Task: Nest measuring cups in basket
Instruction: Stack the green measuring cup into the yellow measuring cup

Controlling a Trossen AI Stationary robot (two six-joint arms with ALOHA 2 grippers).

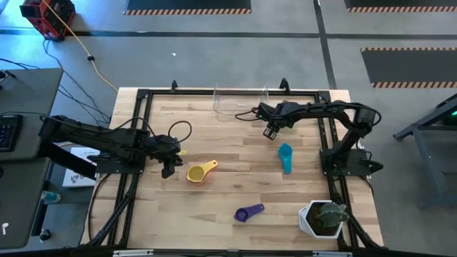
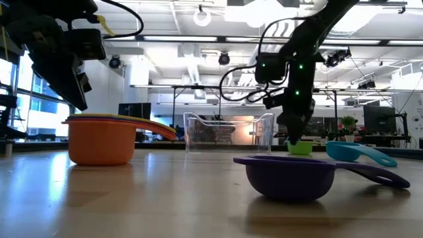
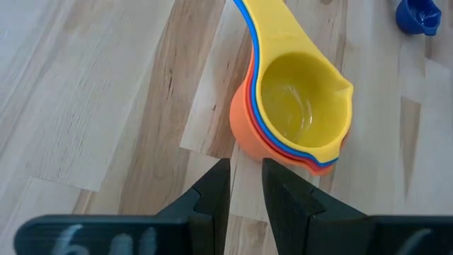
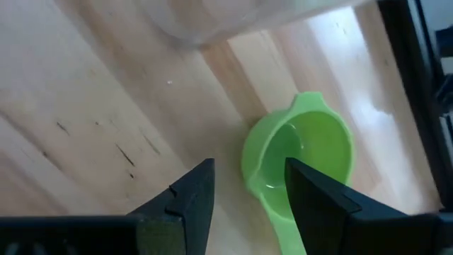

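A stack of nested cups [image 1: 200, 172] stands on the table. Yellow is innermost [image 3: 301, 106], with blue and red rims under it and orange outermost [image 2: 102, 140]. My left gripper [image 3: 245, 185] sits just on the table's left side of the stack, open by a narrow gap, with nothing between its fingers. The green cup [image 4: 297, 152] stands to the right of the clear basket [image 1: 240, 100]. My right gripper [image 4: 248, 191] is open above the green cup, its fingers either side of the handle root. The teal cup [image 1: 285, 157] and the purple cup [image 1: 248, 213] lie apart on the table. My right gripper comes down from above over the green cup's handle root [image 4: 272, 195]. One finger [image 4: 315, 202] overlaps the cup's rim in the picture. Whether it touches the cup, I cannot tell. The cup sits upright on the table [image 2: 299, 147].
A white pot with a green plant [image 1: 325, 218] stands at the near right corner. The basket stands against the table's far edge [image 2: 228, 131]. The black frame rails [image 1: 136, 128] run along the table's sides. Bare wood lies between the stack and the teal cup.
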